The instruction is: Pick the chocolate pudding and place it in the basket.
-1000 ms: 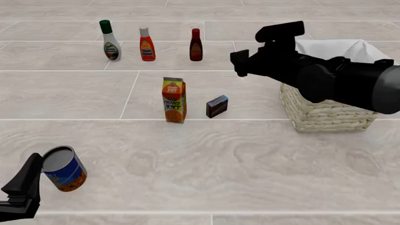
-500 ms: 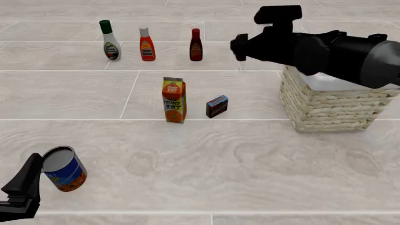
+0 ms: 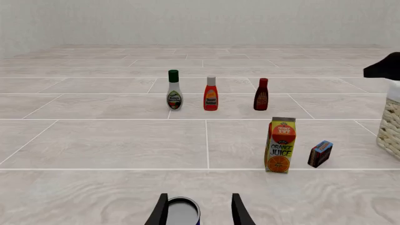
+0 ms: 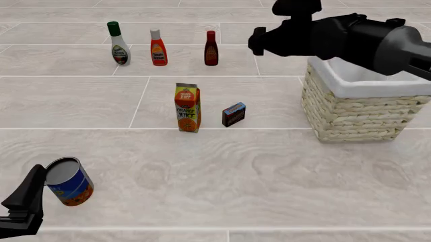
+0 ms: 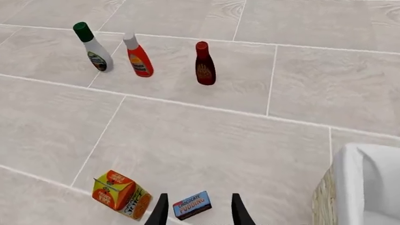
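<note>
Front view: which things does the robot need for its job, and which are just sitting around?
Needed for the job:
- chocolate pudding
- basket

Just sitting around:
- orange juice carton
- green-capped white bottle
- orange-red bottle
- dark red bottle
- blue can, upright by the left gripper

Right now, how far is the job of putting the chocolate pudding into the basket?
Nothing is done yet. The chocolate pudding stands on the table beside the orange juice carton, apart from the basket. In hand: the right gripper is high above the pudding, jaws open and empty. The left gripper is open near a tin can. Left to do: descend, grasp, carry, release.
</note>
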Robot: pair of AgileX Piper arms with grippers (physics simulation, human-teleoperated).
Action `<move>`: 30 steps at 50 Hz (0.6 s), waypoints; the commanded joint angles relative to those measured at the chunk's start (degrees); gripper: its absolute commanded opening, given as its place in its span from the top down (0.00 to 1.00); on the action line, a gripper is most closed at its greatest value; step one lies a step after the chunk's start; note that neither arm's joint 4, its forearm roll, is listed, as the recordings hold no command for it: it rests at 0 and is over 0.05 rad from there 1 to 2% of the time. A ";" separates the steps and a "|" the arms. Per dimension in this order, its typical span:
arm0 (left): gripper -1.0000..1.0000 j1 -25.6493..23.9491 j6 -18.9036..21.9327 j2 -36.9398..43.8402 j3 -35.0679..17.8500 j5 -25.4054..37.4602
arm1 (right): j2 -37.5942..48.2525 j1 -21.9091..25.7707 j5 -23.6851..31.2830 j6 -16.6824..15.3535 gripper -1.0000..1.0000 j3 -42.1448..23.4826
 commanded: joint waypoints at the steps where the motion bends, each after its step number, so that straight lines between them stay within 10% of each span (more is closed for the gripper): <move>1: 0.00 0.00 0.00 0.00 0.00 0.00 | 2.97 -1.06 3.83 2.36 0.00 -4.27; 30: 0.00 0.00 0.00 0.00 0.00 0.00 | 7.69 -4.20 10.16 7.96 0.00 -11.83</move>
